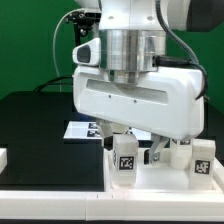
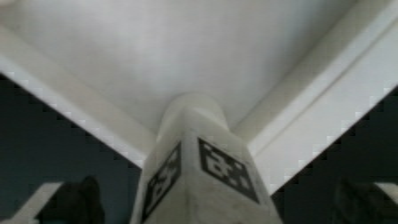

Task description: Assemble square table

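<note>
The white square table top (image 1: pixel 160 183) lies flat at the front of the exterior view's right. In the wrist view its rimmed corner (image 2: pixel 196 50) fills the picture. A chunky white leg with black-and-white tags (image 1: pixel 125 156) stands upright at that corner and also shows in the wrist view (image 2: pixel 205 170). My gripper (image 1: pixel 134 147) is low over this leg. Its dark fingers (image 2: pixel 71 200) stand on either side of the leg with a gap on at least one side, so it is open around it (image 2: pixel 210 205). Two more tagged legs (image 1: pixel 203 160) stand to the exterior view's right.
The marker board (image 1: pixel 82 130) lies on the black table behind the arm. A small white part (image 1: pixel 3 157) sits at the exterior view's left edge. A green backdrop stands behind. The arm's bulky white body hides much of the middle.
</note>
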